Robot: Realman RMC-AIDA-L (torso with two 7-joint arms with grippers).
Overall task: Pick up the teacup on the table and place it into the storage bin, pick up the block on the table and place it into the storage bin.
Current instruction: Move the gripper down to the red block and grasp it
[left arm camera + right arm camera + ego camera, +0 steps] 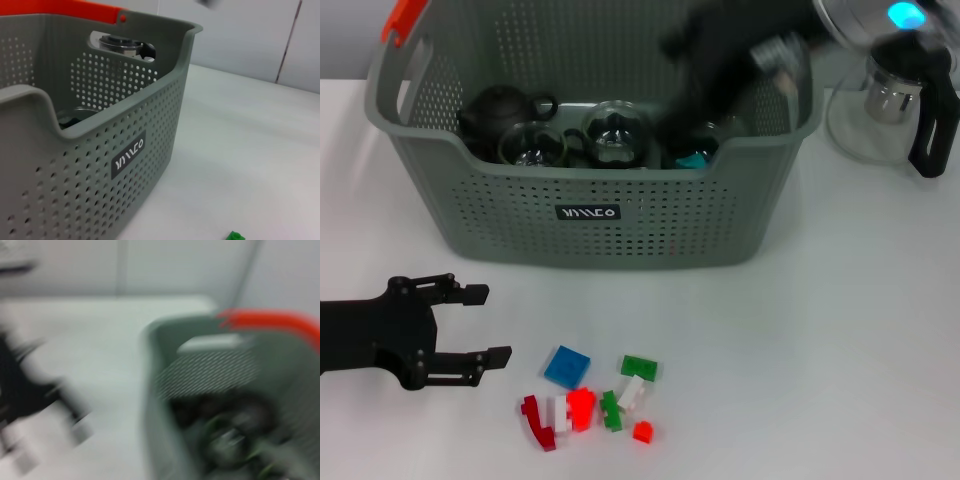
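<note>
The right claw [720, 75] is moving over the far right part of the storage bin [620, 225], and it is blurred, but its fingers are open and holding nothing. The left claw [470, 325] is hovering above the bench [840, 330], open and empty, just beside the heap of blocks [590, 400]. Inside the bin a dark teapot [500, 108] and some glass cups [532, 145] are lying; no teacup is seen on the bench. So the cup step seems to be finishing, and the block step is coming. The next move probably calls for one claw to go down on one single block, for example the blue block [567, 366], without pushing its neighbours.
</note>
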